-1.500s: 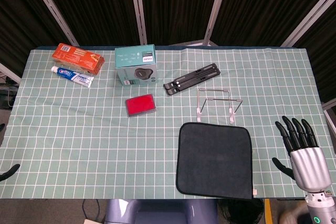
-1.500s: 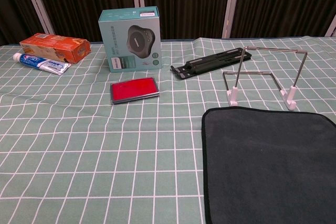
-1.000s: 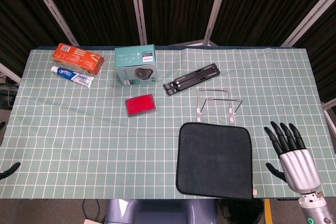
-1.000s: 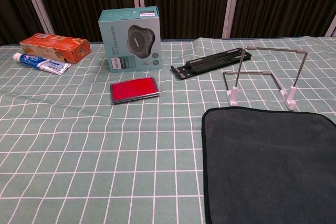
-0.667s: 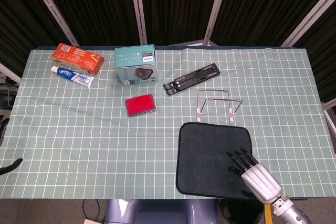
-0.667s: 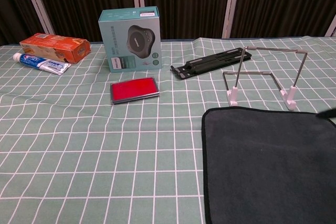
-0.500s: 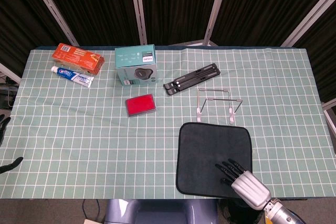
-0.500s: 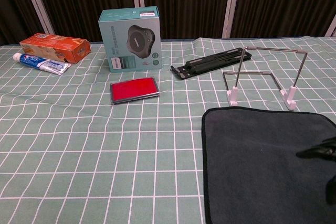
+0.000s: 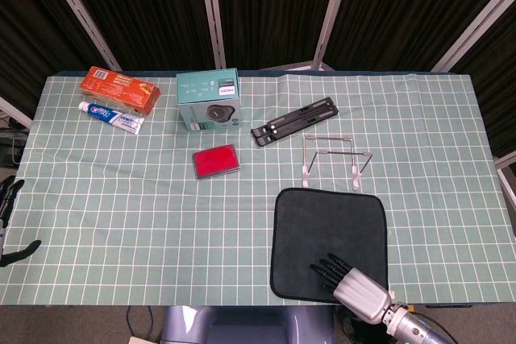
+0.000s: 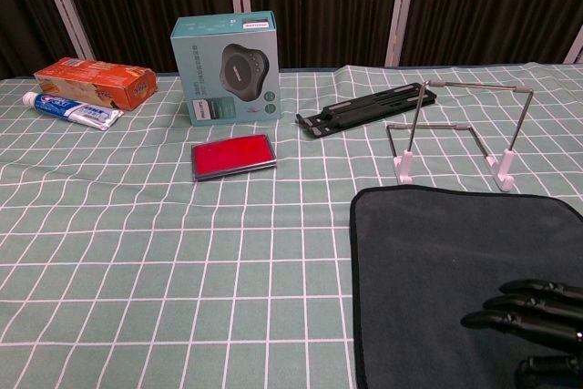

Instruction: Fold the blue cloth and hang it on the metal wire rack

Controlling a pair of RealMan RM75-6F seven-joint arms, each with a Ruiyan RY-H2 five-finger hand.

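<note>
The blue cloth (image 9: 330, 239) lies flat and unfolded near the table's front edge; it looks dark, almost black, and is square with rounded corners. In the chest view the cloth (image 10: 455, 252) fills the lower right. Just behind it stands the metal wire rack (image 9: 335, 159), upright on white feet, bare, with its top bar high in the chest view (image 10: 474, 87). My right hand (image 9: 353, 286) rests on the cloth's near edge, its dark fingers (image 10: 524, 302) stretched out and spread, holding nothing. Only the fingertips of my left hand (image 9: 10, 203) show at the far left edge, apart and empty.
Along the back left sit an orange box (image 9: 119, 89), a toothpaste tube (image 9: 111, 116) and a teal product box (image 9: 210, 100). A red flat case (image 9: 215, 160) lies mid-table. A black folding stand (image 9: 294, 121) rests behind the rack. A green checked tablecloth (image 9: 121, 215) covers the table.
My right hand has swung from the table's right edge leftward and nearer, onto the cloth's front part. The left fingertips have crept slightly further into view at the left edge. The cloth has not moved.
</note>
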